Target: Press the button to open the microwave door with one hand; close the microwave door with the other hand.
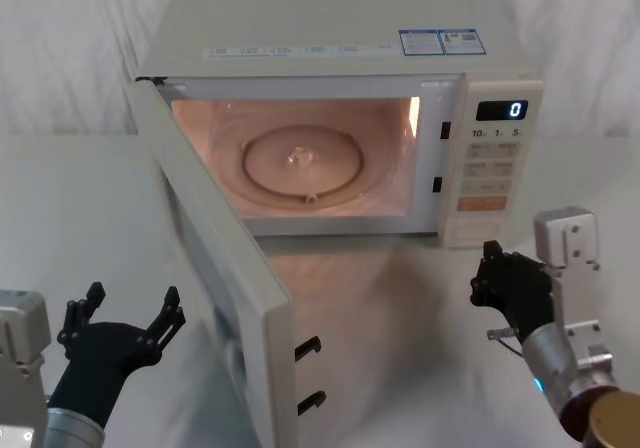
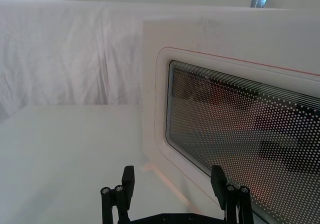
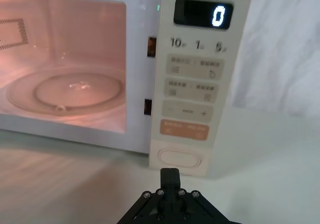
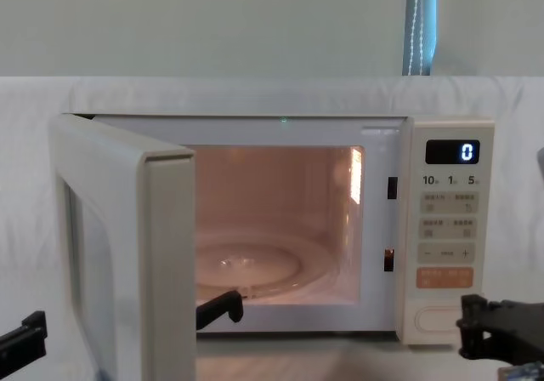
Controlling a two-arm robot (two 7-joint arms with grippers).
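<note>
Left gripper (image 1: 125, 313): hovered near the table's front left corner, just outside the open door, fingers spread wide and holding nothing; in the left wrist view only its right fingertip reached the lower edge of the door's window.
Microwave door (image 1: 215, 268): swung wide toward the front edge of the table, hinged on the oven's left side; its bottom was cut off by the head view's lower edge, and two dark latch hooks (image 1: 310, 346) stuck out of its free edge.
Door window (image 2: 240, 144): dark, dotted mesh; what lay behind it was hard to make out.
Oven inside (image 1: 300, 163): lit pinkish, with a round glass tray (image 1: 300, 163) on the floor.
Control panel (image 1: 492, 158): on the oven's right side, display reading 0; the small key labels were too fine to read.
Button (image 3: 180, 158): wide cream pill at the bottom of the panel, under the orange key (image 3: 184, 130).
Right gripper (image 1: 500, 278): near the table's front right, just in front of the button and not touching it, fingers pressed together on nothing.
Table (image 1: 400, 318): plain white.
Backdrop (image 1: 60, 48): wrinkled white cloth behind the oven.
</note>
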